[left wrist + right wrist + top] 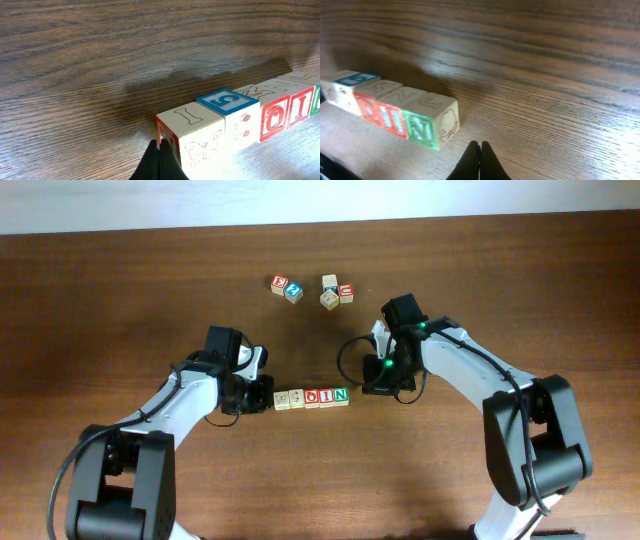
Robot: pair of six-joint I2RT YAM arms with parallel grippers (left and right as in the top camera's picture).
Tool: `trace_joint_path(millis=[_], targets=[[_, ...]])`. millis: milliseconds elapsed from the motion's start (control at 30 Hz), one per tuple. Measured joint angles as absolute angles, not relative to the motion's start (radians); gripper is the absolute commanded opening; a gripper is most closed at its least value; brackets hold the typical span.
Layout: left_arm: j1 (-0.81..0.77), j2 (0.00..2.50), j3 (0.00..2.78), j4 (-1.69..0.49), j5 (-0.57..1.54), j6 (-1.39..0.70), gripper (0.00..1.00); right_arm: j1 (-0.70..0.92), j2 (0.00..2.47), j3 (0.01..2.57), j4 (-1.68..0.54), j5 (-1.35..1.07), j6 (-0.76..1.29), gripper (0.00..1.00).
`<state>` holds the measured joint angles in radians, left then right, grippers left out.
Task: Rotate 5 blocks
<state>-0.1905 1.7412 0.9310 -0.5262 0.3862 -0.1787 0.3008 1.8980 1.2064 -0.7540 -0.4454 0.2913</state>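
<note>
Several letter blocks point(312, 397) lie in a straight row in the middle of the table. From left to right their faces show tan, tan, a red O, a red I and a green N. My left gripper point(264, 398) is shut, tips right at the red end face of the leftmost block point(200, 135), which has a butterfly on its top. The neighbouring block point(227, 100) has a blue back side. My right gripper point(480, 150) is shut and empty, on the table a short gap right of the green N block point(427, 125).
A loose group of other letter cubes lies farther back: a pair point(286, 287) at the left and three point(336, 291) at the right. Dark wood table point(500, 270) runs to a pale back edge. Both arms flank the row.
</note>
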Motion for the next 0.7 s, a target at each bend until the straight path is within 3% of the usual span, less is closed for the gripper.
trace_joint_path(millis=[700], targets=[[-0.191,1.741,0.931,-0.508,0.387,-0.179,0.0,0.337,1.95,1.205,-0.701,-0.474,0.414,0.04]])
